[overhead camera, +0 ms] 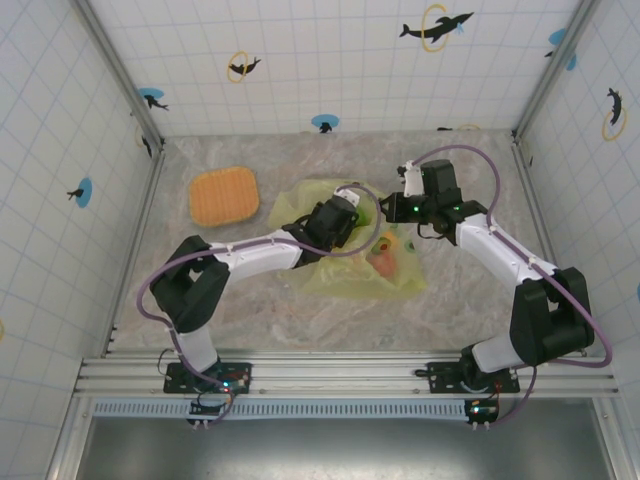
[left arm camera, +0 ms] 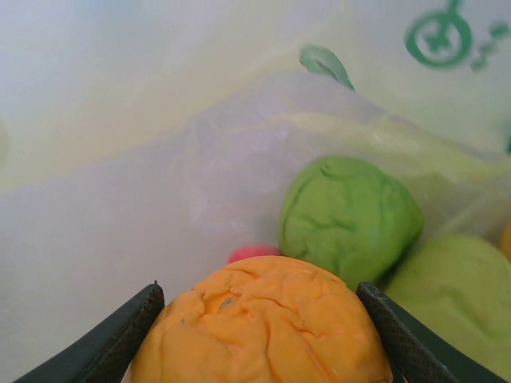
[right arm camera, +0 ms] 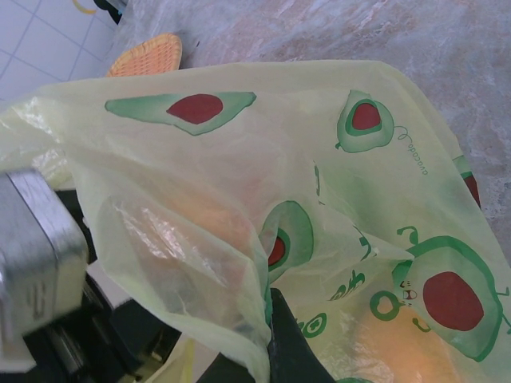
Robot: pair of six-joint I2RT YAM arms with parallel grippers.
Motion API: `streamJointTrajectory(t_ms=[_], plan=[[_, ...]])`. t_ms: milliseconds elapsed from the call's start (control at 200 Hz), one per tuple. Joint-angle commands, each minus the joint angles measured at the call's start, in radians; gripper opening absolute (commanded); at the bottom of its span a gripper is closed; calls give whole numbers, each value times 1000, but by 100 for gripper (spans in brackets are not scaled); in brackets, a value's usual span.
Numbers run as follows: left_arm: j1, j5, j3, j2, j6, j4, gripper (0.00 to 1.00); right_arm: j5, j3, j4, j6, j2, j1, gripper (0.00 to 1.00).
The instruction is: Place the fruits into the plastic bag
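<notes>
Orange fruit (left arm camera: pixel 263 323) sits closest, clamped between the left gripper's (overhead camera: pixel 348 214) fingers (left arm camera: pixel 112 339), already inside the bag (right arm camera: pixel 319 199). Two green fruits (left arm camera: pixel 351 211) lie just beyond it, a red one (left arm camera: pixel 254 254) peeking between. Right gripper (overhead camera: pixel 403 207) pinches the bag rim, propping the mouth up.

Risks for you: let go too high and the orange may bounce off the greens and roll toward the mouth. Pull the left fingers out carelessly and they could snag film, tugging the rim out of the right pinch.

Orange lies squarely between the pads, greens ahead and to the right.
</notes>
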Motion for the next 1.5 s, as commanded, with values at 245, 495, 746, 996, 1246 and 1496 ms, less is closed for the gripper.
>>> streamJointTrajectory(t_ms=[245,495,746,996,1246,1496], plan=[[29,97,50,51,-84,55,68,-8,-7,24,-2,-30,-18,0],[29,128,61,35,-91,32,77,-7,-15,21,-2,-38,-23,0],[29,171,54,-25,-109,19,81,-6,-19,21,-2,-42,-29,0],[29,248,21,-133,-131,18,81,-12,-21,33,5,-31,-29,0],[29,456,15,-220,-176,45,81,-14,-16,37,9,-19,-22,0],[29,662,-31,-333,-202,90,81,-12,-13,37,6,-16,-22,0]])
